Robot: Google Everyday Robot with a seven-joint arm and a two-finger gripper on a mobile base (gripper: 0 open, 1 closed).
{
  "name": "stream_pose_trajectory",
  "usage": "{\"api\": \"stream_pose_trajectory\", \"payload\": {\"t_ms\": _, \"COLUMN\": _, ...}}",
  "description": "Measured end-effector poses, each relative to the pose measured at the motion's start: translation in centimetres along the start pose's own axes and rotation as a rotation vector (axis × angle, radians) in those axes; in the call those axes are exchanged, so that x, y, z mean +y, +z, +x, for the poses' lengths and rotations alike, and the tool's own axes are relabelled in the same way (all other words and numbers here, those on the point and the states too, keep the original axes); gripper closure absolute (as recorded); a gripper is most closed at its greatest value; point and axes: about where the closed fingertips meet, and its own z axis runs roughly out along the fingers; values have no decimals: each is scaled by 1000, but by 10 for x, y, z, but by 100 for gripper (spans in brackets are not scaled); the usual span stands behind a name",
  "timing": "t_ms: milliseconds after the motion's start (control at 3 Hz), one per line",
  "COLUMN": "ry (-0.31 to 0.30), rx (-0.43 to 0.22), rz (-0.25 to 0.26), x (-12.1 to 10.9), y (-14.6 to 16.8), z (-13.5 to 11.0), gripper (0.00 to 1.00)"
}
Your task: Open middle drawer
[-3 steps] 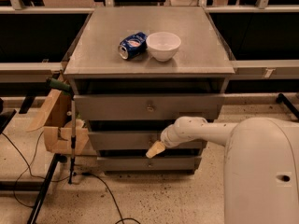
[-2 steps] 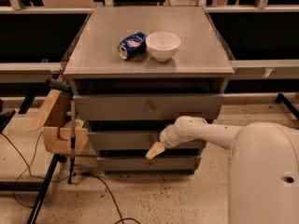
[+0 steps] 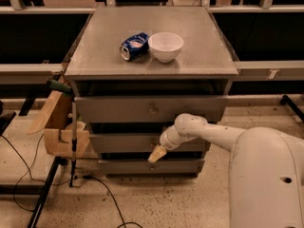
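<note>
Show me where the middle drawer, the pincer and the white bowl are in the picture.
middle drawer [image 3: 118, 143], camera view, left part of its grey front.
pincer [image 3: 156, 154], camera view, its tan tip, at the lower edge of the middle drawer's front, near the centre.
white bowl [image 3: 166, 47], camera view, its outer wall.

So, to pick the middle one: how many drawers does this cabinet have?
3, stacked: top drawer, middle drawer below it, bottom drawer lowest. The gripper is at the middle drawer's lower edge.

Smooth cream-white arm [image 3: 209, 132] with rounded joints, bulky white shell [image 3: 261, 170] with 1 small dark hole [image 3: 285, 179], tan gripper [image 3: 157, 154] at the middle drawer [image 3: 118, 143] front.
</note>
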Motion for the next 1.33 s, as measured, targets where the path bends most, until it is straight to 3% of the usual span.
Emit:
{"api": "stream_pose_trajectory", "payload": {"t_ms": 333, "ry": 0, "rx": 0, "rz": 0, "x": -1, "y": -5, "z": -4, "gripper": 50}}
{"api": "stream_pose_trajectory", "payload": {"t_ms": 1000, "ry": 0, "rx": 0, "rz": 0, "x": -3, "y": -21, "z": -11, "gripper": 97}}
{"api": "stream_pose_trajectory", "payload": {"t_ms": 1333, "ry": 4, "rx": 3, "rz": 0, "x": -1, "y": -22, "z": -8, "gripper": 98}}
